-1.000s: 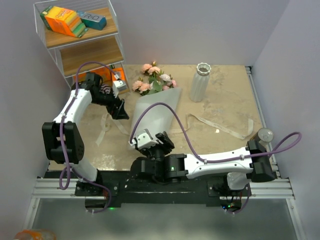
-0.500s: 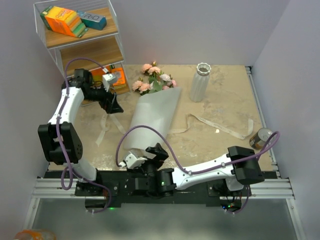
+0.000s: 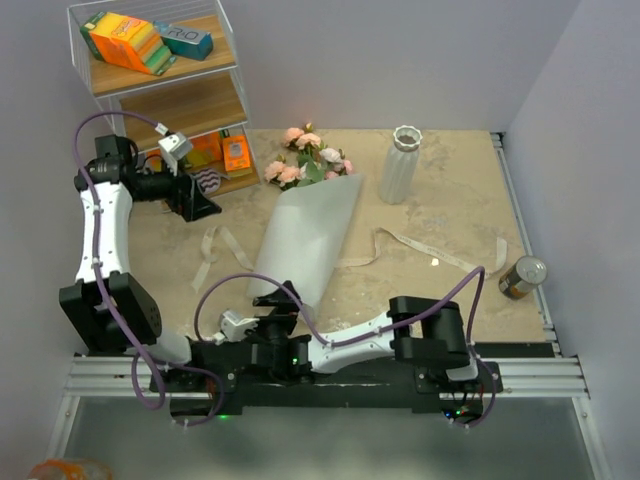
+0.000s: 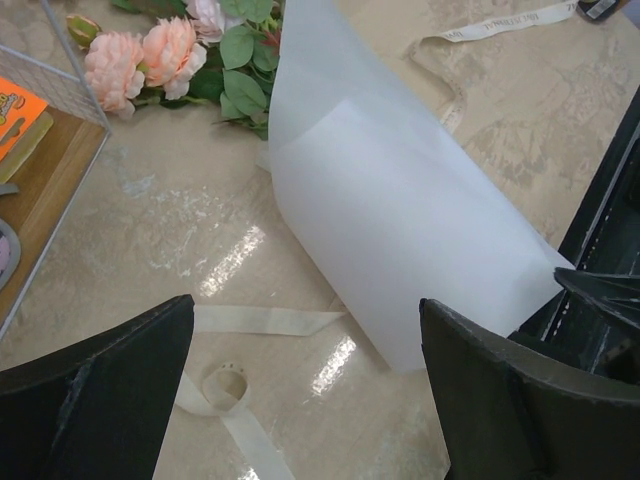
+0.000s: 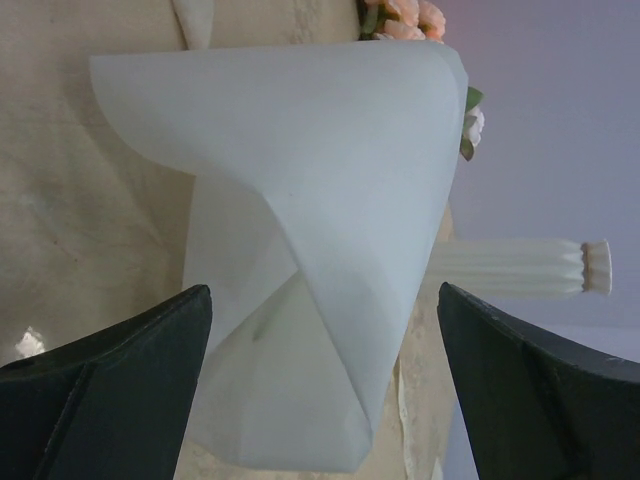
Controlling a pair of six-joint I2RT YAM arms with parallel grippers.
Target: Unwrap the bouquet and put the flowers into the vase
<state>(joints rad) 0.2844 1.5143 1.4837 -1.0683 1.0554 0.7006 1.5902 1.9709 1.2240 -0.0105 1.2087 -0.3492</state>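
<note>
The bouquet (image 3: 305, 235) lay flat near the middle of the worktop (image 3: 450, 215), its flowers (image 3: 305, 160) pointing toward the far edge and its paper end toward the arms. The pink and peach rose heads and green leaves spilled out of the far opening. The rest was hidden inside the pale, milky wrapping, which folded over itself in a broad overlapping flap and looked slack rather than tightly rolled. Cream ribbon (image 3: 440, 255) trailed loose on the worktop to the right of the paper, and another strip (image 3: 215, 250) lay curled on the left side. The white ribbed vase (image 3: 400, 165) stood upright just to the right of the blooms, apart from them. The left gripper (image 4: 305, 303) hung over the worktop by the wire shelf (image 3: 170, 95), left of the bouquet, its jaws spread wide and holding nothing. The right gripper (image 5: 325, 290) sat low at the near end of the paper, jaws likewise spread, facing the wrapping's open fold without gripping it.
</note>
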